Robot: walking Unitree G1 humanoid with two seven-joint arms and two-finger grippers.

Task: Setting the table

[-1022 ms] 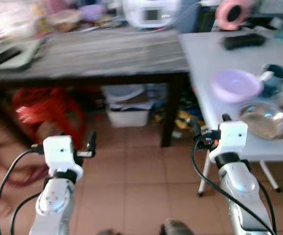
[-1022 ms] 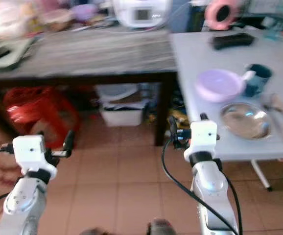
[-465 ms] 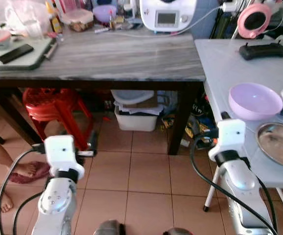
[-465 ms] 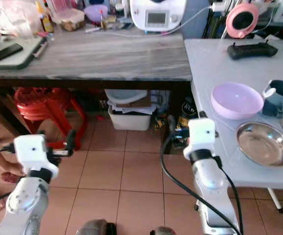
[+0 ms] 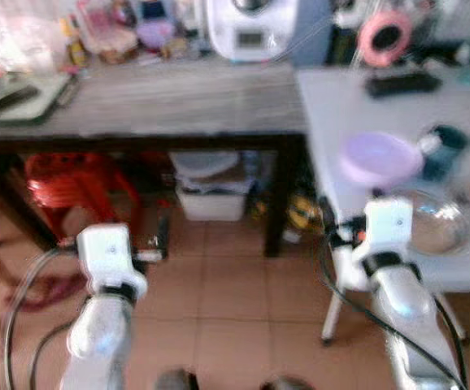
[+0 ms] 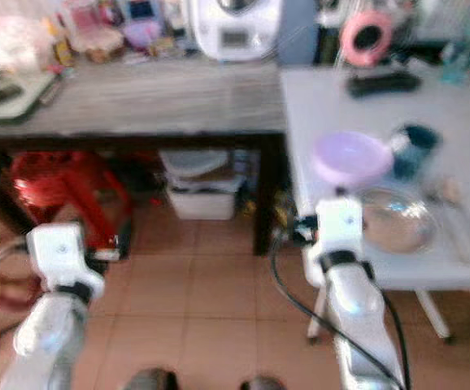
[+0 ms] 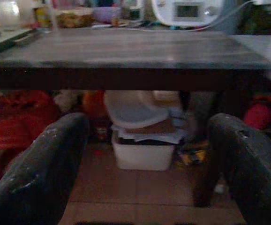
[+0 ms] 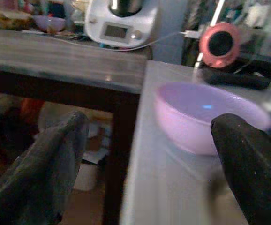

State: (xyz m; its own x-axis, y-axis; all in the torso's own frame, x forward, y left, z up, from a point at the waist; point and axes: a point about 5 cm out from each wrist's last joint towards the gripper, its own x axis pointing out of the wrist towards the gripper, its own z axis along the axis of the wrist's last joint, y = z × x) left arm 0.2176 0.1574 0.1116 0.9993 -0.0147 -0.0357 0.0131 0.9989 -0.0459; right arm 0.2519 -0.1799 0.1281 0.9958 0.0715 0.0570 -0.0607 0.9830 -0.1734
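Lavender bowl (image 6: 351,158) sits near the left edge of the white table (image 6: 365,97), steel plate (image 6: 395,218) just in front of it, teal mug (image 6: 414,146) right beside. Whole view blurrier and shifted vs half a sec ago, so prob camera moving w/ the robot, not the dishes. Right gripper (image 8: 147,164) spread wide, empty, pointing at the bowl; not touching yet. Left gripper (image 7: 145,159) also spread, facing under the dark wooden table (image 5: 162,101). Table corner + leg close to right arm, could snag. Red stool (image 5: 72,183) and storage bin (image 5: 211,199) underneath.
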